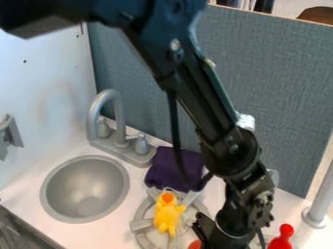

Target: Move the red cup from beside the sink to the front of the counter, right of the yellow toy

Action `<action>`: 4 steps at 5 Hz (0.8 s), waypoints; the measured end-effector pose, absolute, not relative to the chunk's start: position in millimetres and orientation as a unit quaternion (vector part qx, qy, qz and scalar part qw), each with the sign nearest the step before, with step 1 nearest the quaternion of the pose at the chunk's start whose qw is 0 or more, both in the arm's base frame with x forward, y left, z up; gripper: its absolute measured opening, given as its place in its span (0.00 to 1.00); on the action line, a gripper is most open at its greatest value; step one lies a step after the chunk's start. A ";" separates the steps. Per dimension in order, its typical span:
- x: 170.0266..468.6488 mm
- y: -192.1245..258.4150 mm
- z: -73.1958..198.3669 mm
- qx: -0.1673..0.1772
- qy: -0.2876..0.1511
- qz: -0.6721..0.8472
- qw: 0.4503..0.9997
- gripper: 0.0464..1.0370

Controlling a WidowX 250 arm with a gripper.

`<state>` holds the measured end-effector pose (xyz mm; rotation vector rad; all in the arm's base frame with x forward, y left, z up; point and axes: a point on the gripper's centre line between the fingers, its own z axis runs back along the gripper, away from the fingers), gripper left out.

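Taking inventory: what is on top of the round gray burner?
A yellow toy bird lies on the burner, hiding its middle. Something orange shows beside the claw; whether it's on there is unclear.

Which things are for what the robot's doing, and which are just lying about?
Likely part of it, near the claw:
- orange-red thing, cut off by the edge
- yellow toy, on the grey burner

Probably just about:
- purple cloth
- red toy
- sink
- tap

Faucet (120, 131) beside a round sink (84, 188); gray panel (273, 87) behind.
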<state>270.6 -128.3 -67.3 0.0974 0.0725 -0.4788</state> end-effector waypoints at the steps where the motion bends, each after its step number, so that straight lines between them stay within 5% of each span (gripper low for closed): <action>1: 277.0 -133.0 -77.5 0.058 0.025 -0.235 0.970 0.05; 3: 283.9 -136.0 -81.1 0.061 0.022 -0.230 0.971 0.08; 4: 281.7 -136.0 -80.6 0.057 0.031 -0.221 0.973 0.30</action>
